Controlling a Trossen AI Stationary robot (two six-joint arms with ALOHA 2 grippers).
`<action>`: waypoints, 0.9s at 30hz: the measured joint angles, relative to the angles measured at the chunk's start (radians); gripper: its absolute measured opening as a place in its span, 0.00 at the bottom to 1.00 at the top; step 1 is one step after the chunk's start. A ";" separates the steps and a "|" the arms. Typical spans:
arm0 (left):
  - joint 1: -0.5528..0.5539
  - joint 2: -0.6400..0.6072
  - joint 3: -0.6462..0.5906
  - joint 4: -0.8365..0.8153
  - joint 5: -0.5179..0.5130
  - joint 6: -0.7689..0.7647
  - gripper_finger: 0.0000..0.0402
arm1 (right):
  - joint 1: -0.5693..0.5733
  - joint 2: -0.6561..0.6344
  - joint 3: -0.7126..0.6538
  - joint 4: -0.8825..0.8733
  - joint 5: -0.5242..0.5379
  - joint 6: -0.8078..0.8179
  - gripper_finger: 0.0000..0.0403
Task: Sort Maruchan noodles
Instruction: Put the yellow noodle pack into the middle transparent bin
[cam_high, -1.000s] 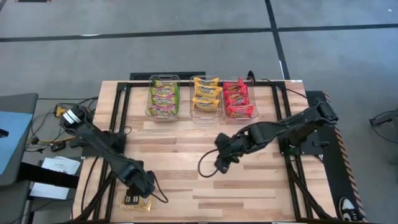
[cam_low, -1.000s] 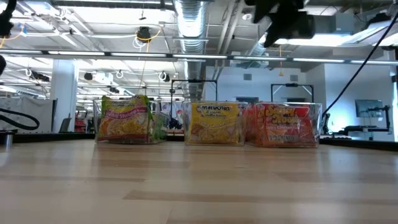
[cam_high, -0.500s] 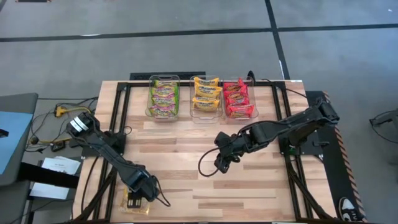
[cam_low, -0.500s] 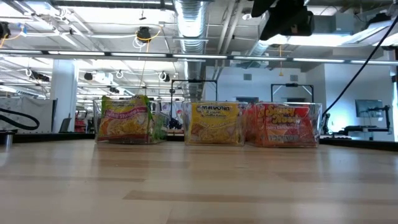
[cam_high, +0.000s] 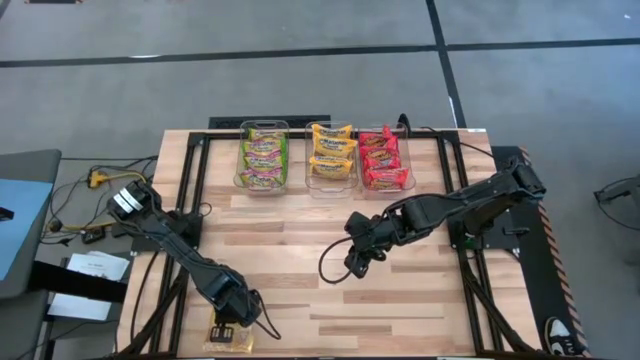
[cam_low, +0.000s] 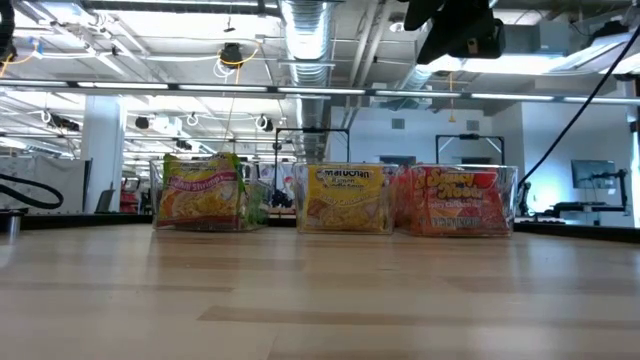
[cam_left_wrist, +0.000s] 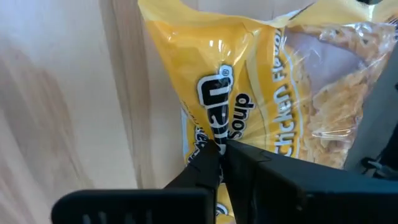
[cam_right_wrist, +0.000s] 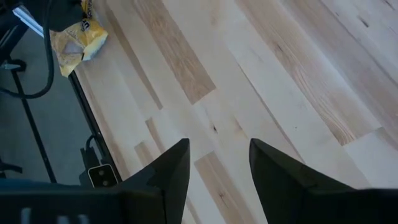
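One yellow Maruchan noodles packet (cam_high: 232, 341) lies flat at the table's near left edge; it fills the left wrist view (cam_left_wrist: 261, 81). My left gripper (cam_high: 228, 326) stands over it, pointing steeply down, shut on its wrapper. My right gripper (cam_high: 355, 262) hangs open above the middle of the table, with bare wood between its fingers (cam_right_wrist: 217, 165). The right wrist view also shows the yellow packet (cam_right_wrist: 78, 37) far off. The other noodles packets lie in three clear bins at the far side. My left gripper pinches a raised fold of the yellow packet's printed top film (cam_left_wrist: 219, 140) between its two fingertips, about the middle of the label. The fingers come from above, slanting down. The packet lies flat on the table beneath them.
Three clear bins stand in a row at the far edge: green packets (cam_high: 263, 155), yellow (cam_high: 331, 155), red (cam_high: 382, 158); the low view shows them side by side (cam_low: 345, 200). Bare wood lies between the bins and the grippers. Black frame rails run along both table sides.
My left gripper has come down and toward the table's near edge onto the yellow packet, and has shut on its wrapper. The packet has shifted a little to the right and toward the near edge.
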 joint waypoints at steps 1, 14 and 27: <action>0.006 0.000 -0.001 -0.007 0.010 0.015 0.00 | 0.000 0.000 0.000 0.000 0.000 0.000 0.47; 0.244 -0.127 -0.005 -0.081 -0.012 0.250 0.00 | -0.004 0.000 0.000 -0.003 -0.003 -0.001 0.45; 0.491 -0.262 -0.003 -0.044 -0.006 0.469 0.00 | -0.096 0.000 0.000 -0.007 -0.068 -0.046 0.45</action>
